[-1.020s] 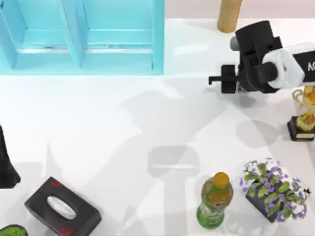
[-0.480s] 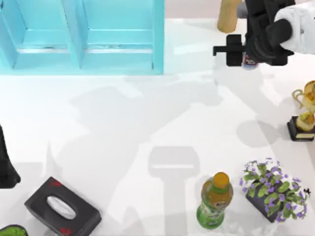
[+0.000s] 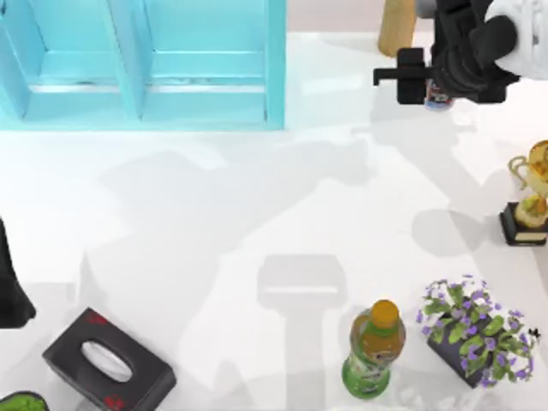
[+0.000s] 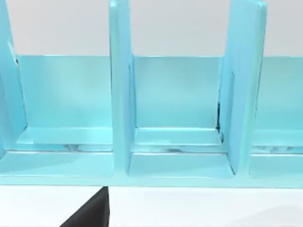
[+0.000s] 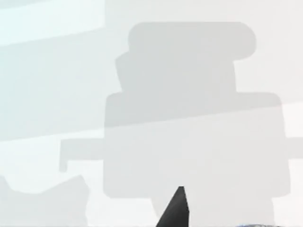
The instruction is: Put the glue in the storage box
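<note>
A sliver of the glue [image 3: 438, 98], white with a blue-and-red label, peeks out under my right gripper [image 3: 438, 86], which is shut on it near the table's far right. The shadow on the table shows the gripper is up off the surface. The right wrist view looks down on that shadow, with one dark fingertip [image 5: 175, 208] at the edge. The storage box [image 3: 276, 68] is light blue, with upright dividers, and stands at the far left of the table, well left of the glue. Its compartments [image 4: 177, 142] face the left wrist camera. My left arm [image 3: 8, 282] is parked at the left edge.
A wooden cylinder [image 3: 400, 26] stands just left of the right gripper. A gold trophy [image 3: 529, 201] is at the right edge. Along the front stand a green drink bottle [image 3: 373, 347], a pot of purple flowers [image 3: 475, 334] and a black tissue box [image 3: 107, 360].
My right gripper has carried the glue towards the far edge and a little to the right. Most of that travel came in the first half second. The left arm has not moved.
</note>
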Controlling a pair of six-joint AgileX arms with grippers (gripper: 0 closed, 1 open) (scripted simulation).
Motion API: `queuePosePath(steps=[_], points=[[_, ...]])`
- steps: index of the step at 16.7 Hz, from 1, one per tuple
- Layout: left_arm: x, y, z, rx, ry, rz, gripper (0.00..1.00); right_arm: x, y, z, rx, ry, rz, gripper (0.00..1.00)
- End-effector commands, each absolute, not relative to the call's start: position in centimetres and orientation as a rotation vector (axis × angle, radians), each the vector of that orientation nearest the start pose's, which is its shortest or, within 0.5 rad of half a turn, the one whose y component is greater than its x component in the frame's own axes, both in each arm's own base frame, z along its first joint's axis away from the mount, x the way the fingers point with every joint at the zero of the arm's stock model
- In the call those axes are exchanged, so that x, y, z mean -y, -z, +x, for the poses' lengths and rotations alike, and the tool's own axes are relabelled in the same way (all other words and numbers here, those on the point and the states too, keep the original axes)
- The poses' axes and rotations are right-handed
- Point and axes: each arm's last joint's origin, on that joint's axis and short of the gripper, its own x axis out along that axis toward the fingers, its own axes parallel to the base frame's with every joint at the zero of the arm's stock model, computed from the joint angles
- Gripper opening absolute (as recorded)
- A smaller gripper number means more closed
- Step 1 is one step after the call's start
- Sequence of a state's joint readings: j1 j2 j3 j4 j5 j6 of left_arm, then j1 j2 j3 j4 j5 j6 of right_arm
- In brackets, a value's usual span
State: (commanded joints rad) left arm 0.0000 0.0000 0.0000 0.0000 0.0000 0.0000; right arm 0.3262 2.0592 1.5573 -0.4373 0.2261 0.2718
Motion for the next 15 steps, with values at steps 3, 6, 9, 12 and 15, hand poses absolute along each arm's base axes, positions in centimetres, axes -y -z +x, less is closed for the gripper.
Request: queuePosePath(steps=[3,6,9,12,15], points=[[0.1,-16.0,10.6,0.000,0.000,0.000,1.00,-11.5,-19.4,42.1,-0.936,-0.007,-0.023,0.00],[0.1,-16.0,10.6,0.000,0.000,0.000,1.00,-5.3,-21.3,40.3,-0.939,-0.041,-0.030,0.00],[0.1,-16.0,10.6,0.000,0.000,0.000,1.00,2.3,-23.3,36.7,-0.902,-0.020,-0.008,0.00],[0.1,-16.0,10.6,0.000,0.000,0.000,1.00,7.3,-24.1,33.2,-0.882,0.036,0.034,0.00],[0.1,-16.0,10.6,0.000,0.000,0.000,1.00,10.9,-23.5,29.8,-0.897,0.057,0.047,0.00]])
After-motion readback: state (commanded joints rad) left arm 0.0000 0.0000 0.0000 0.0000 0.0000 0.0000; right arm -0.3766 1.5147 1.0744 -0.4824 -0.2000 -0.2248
